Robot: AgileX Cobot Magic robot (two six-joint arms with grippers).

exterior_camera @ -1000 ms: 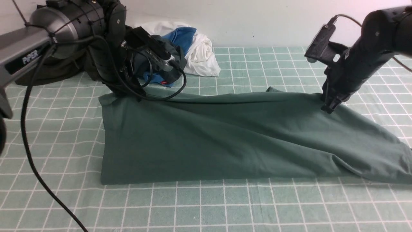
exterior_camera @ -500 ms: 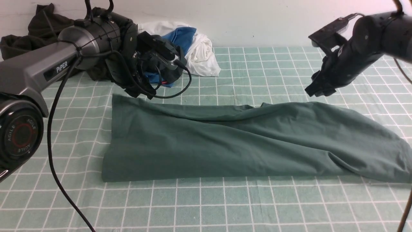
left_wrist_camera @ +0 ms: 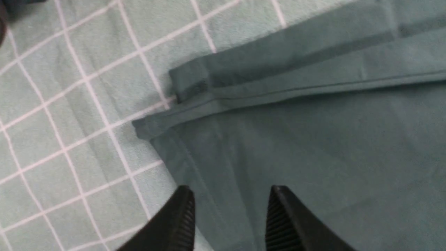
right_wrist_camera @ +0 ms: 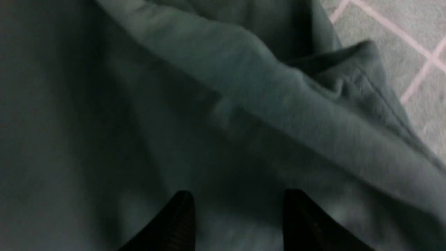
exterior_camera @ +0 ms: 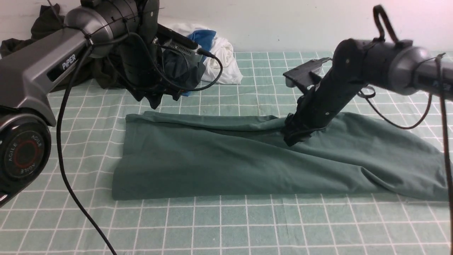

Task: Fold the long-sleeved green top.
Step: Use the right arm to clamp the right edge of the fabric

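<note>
The green long-sleeved top (exterior_camera: 226,159) lies as a long flat band across the checked cloth, its far edge doubled over. My left gripper (exterior_camera: 154,102) hangs open and empty just above the top's far left corner. In the left wrist view its gripper (left_wrist_camera: 230,195) is open over that corner (left_wrist_camera: 195,90), with nothing between the fingertips (left_wrist_camera: 184,209). My right gripper (exterior_camera: 292,137) is just above the top near the middle of its far edge. In the right wrist view it (right_wrist_camera: 237,197) is open over a raised fold (right_wrist_camera: 278,94), gripping nothing.
A pile of white and blue clothes (exterior_camera: 219,56) lies at the back, and a very dark garment (exterior_camera: 42,24) at the far left. The left arm's black cable (exterior_camera: 70,184) trails over the checked cloth (exterior_camera: 247,226) at the near left.
Both grippers have let go of the top's far edge, which has dropped flat. My right gripper swung left and down to just above the top's middle. My left arm stayed at about the same height.
</note>
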